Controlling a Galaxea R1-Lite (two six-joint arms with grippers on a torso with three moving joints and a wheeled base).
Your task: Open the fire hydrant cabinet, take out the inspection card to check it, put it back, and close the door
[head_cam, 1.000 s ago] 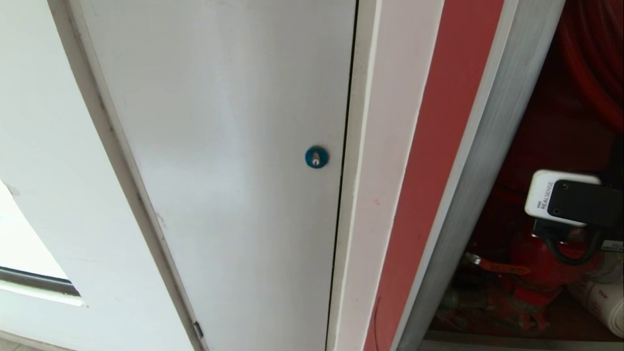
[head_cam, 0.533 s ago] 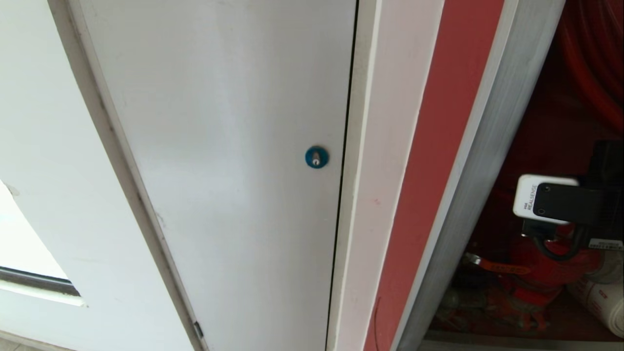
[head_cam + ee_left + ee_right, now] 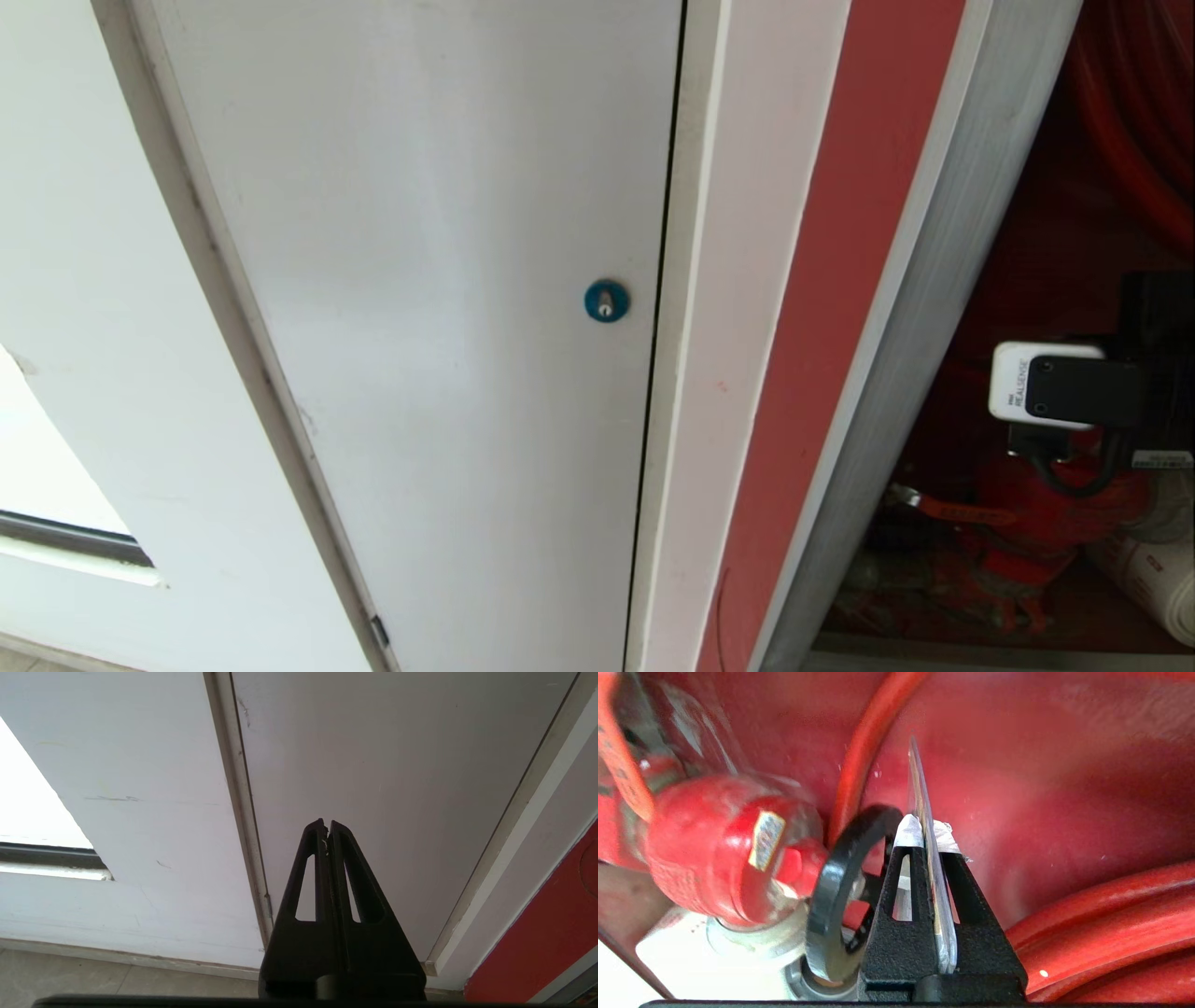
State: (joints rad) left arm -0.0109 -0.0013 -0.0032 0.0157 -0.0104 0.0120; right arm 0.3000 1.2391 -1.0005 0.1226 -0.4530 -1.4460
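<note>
Head view: cabinet [image 3: 943, 308] open; right wrist camera [image 3: 1064, 385] inside it above red valve [image 3: 1046, 513], shifted deeper and lower than a second ago.
Left wrist view: left hand [image 3: 327, 828] closed, empty, parked facing grey panel [image 3: 373, 765].
Right wrist view: right hand [image 3: 927, 833] clamped on card [image 3: 920, 788] edge-on, beside black handwheel [image 3: 840, 891]. Card likely going back in.

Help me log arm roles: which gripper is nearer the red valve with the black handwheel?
Right. The right gripper, shut on the inspection card, sits beside the red valve inside the cabinet. The left gripper hangs shut before the pale grey panel, outside it.
</note>
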